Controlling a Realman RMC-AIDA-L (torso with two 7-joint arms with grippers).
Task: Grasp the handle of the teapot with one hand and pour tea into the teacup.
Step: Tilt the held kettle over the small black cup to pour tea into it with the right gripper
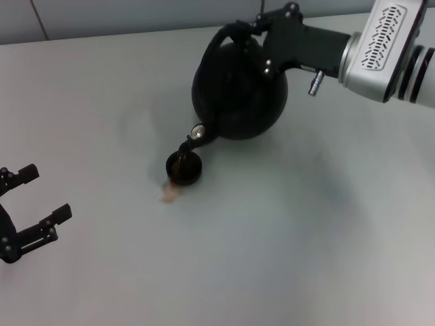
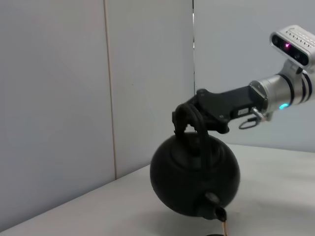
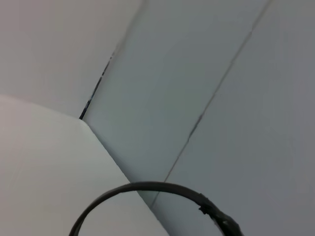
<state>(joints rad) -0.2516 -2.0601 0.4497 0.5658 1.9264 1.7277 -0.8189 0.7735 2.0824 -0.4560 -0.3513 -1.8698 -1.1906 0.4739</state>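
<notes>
The right hand [image 1: 253, 30] is clamped on the handle [image 1: 224, 35] of the pot [image 1: 238, 88], holding it off the bench [image 1: 306, 224] and tipped so the spout [image 1: 192, 138] points down toward 7 o'clock in the head view. The pot hangs at about 1 o'clock from the cup [image 1: 183, 168], its spout just above the cup's rim. A thin brown stream of tea [image 1: 182, 155] runs from the spout into the cup. A small brownish stain [image 1: 168, 195] lies on the bench just beside the cup, at its 7 o'clock.

In the left wrist view the same grip shows from the side: the right hand [image 2: 189, 118] closed around the handle [image 2: 194, 123], the pot [image 2: 194, 172] tilted with its spout [image 2: 216, 209] lowest and a stream of tea [image 2: 226, 228] below it.

The left hand [image 1: 34, 207] rests idle at 8 o'clock of the head view, well apart from the cup, its fingers spread open and gripping nothing.
</notes>
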